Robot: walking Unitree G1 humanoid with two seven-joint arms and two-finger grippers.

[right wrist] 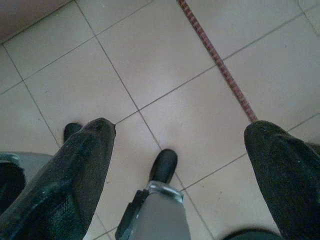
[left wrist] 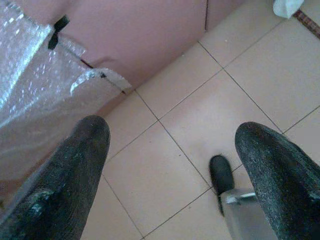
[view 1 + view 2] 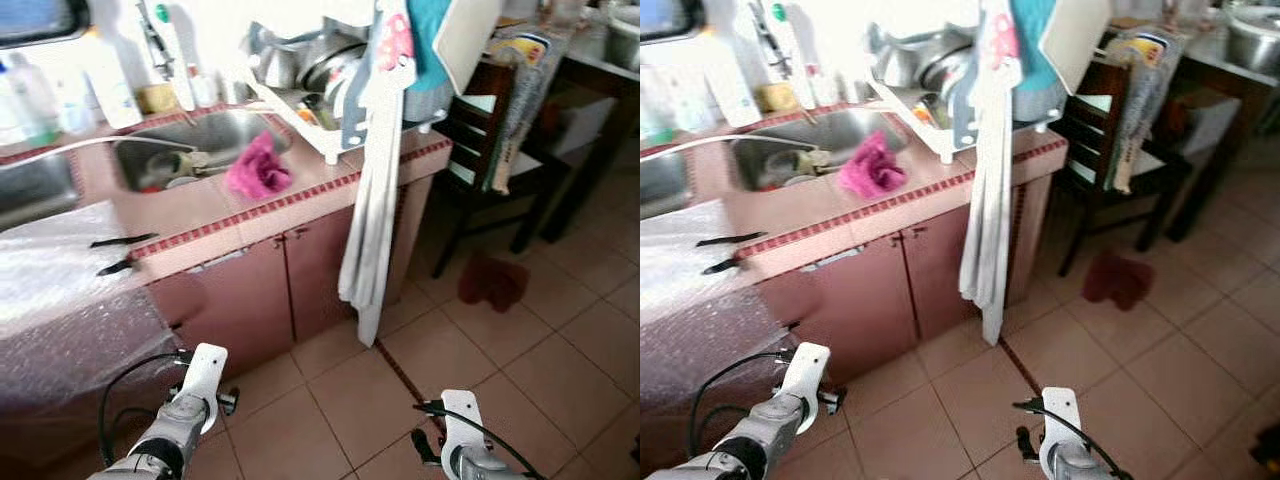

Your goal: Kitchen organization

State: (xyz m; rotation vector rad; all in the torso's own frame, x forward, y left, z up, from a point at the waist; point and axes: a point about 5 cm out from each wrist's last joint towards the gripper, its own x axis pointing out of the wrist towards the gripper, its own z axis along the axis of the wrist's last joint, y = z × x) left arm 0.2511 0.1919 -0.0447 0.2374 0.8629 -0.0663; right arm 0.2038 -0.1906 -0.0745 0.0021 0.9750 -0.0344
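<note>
While both the left gripper [image 2: 170, 165] and right gripper [image 1: 177, 165] hang spread and empty, the soft, bright pink cloth [image 3: 258, 170] on the tabletop [image 3: 200, 215], upper centre, suits a pinch at its bunched top.

Silver arms, black cables — black-fingered left hand [image 2: 172, 165].

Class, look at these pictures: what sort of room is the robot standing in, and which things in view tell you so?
Most likely a home kitchen. A steel sink is set in a tiled counter above pink cabinet doors, and a dish rack piled with metal pots stands beside the sink. A pink cloth lies on the sink's edge.
</note>
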